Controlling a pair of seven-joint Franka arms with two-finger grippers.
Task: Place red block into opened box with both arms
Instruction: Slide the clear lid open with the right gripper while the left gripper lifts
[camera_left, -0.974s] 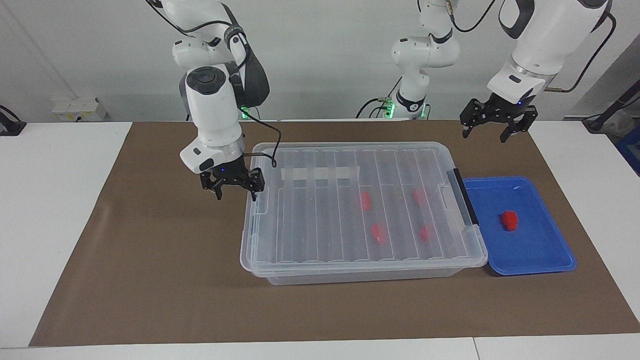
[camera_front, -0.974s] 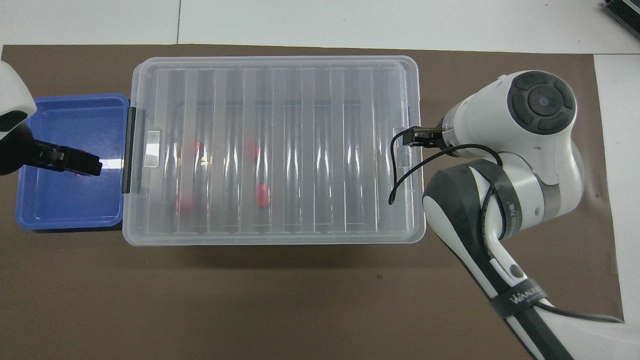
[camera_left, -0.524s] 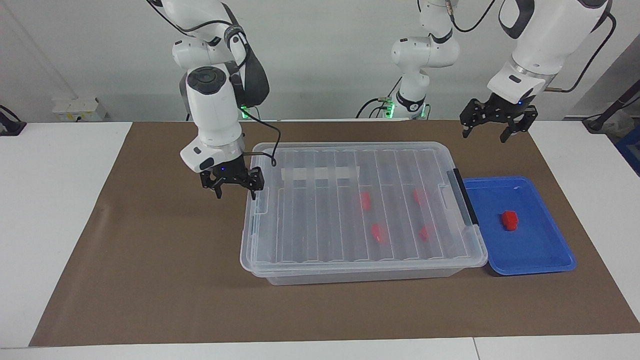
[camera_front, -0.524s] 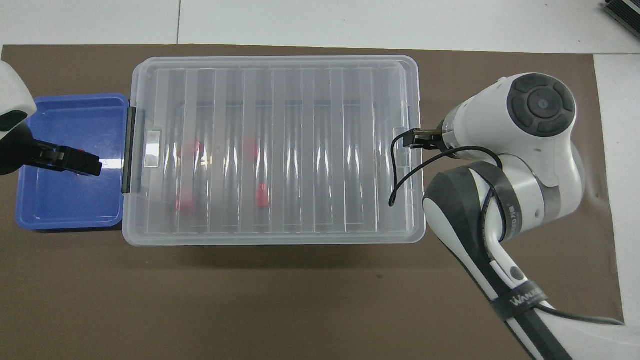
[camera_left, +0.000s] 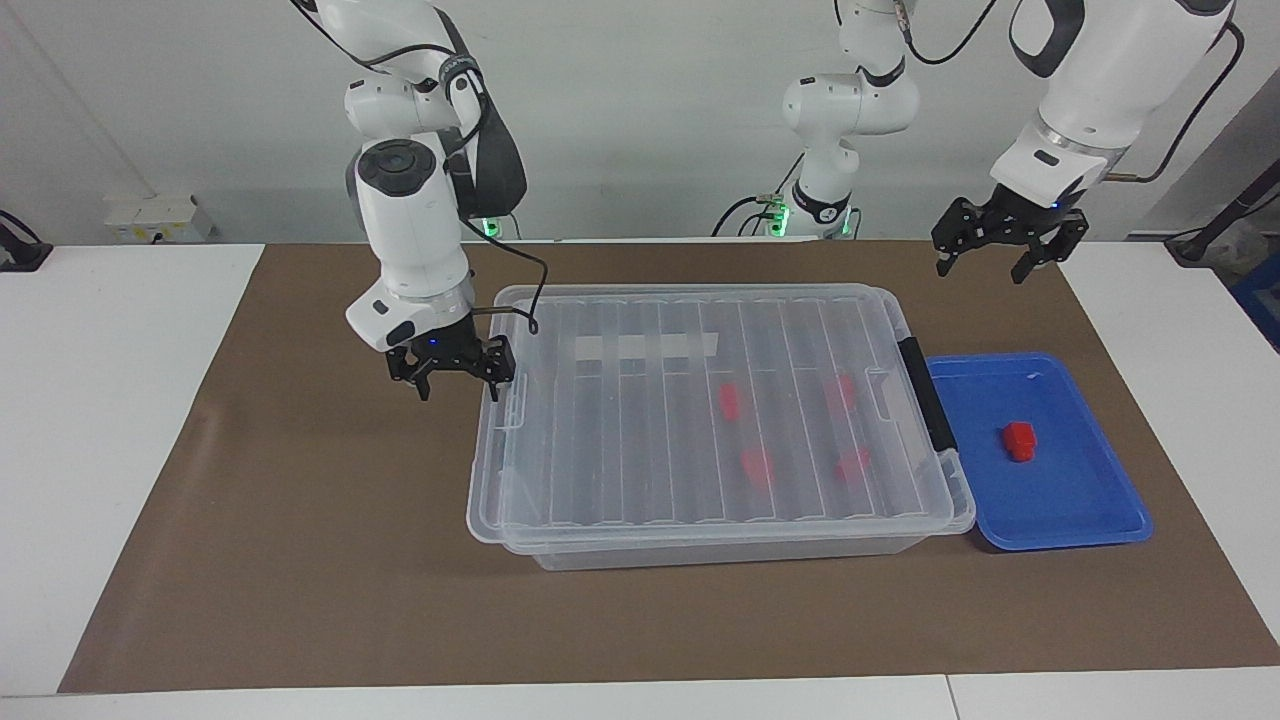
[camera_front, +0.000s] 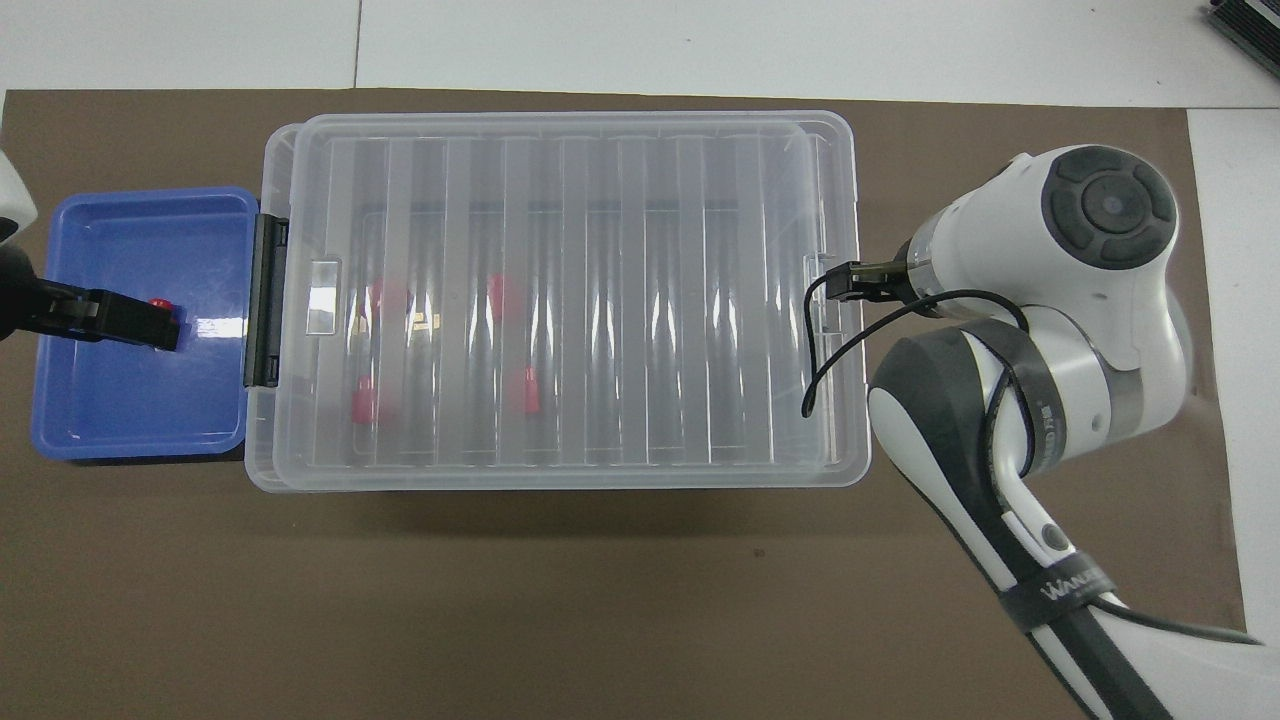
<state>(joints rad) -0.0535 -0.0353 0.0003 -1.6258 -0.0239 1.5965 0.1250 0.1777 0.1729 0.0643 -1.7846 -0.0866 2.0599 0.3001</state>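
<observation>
One red block lies on the shallow blue tray, partly covered in the overhead view by my left gripper. That left gripper hangs open and empty, high over the tray. The clear box carries its ribbed lid, which sits shifted and overhangs the end toward the right arm. Several red blocks show through the lid. My right gripper is open at the lid's overhanging end, with one fingertip against the lid's edge.
A brown mat covers the table under the box and tray. The box's black clip handle faces the tray. The right arm's cable loops over the lid's end.
The lid has slid toward the right arm's end, together with the right gripper. The left gripper has drifted slightly toward its own end of the table, uncovering part of the red block.
</observation>
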